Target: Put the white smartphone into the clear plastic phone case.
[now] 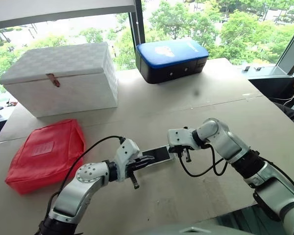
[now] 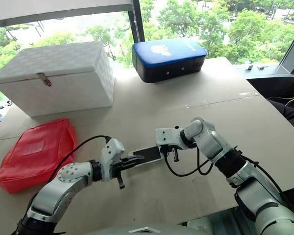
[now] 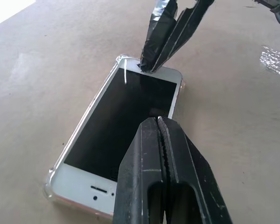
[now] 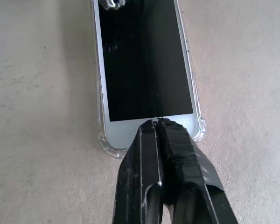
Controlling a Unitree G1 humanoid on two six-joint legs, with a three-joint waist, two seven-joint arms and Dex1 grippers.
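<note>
On the brown tabletop (image 1: 152, 103) directly before me, the white smartphone (image 4: 144, 60) lies flat, screen upward, seated inside the clear plastic phone case (image 4: 199, 133). My right wrist view confirms the transparent rim and reinforced corners of the case standing proud around the phone's white bezel at the near end; my left wrist view confirms the same rim at the earpiece end, with a bumper corner visible just outside the white edge. My left gripper (image 3: 158, 122) has its two black fingers pressed fully together, holding nothing, and its tip is poised over the dark screen about midway along the phone; I cannot tell whether it touches the glass. My right gripper (image 4: 158, 123) is likewise closed with no gap between its fingers and nothing clamped, its tip resting at or just above the white bezel at the opposite end; contact cannot be confirmed from either wrist view. From the head view, the two grippers approach the phone from opposite ends, left gripper at the nearer end, right gripper at the farther. Elsewhere on the table: a red pouch (image 1: 46, 154) to my left, a white box (image 1: 61, 78) with a small latch behind it, and a blue-topped case (image 1: 171, 59) by the window, all well apart from the phone.
</note>
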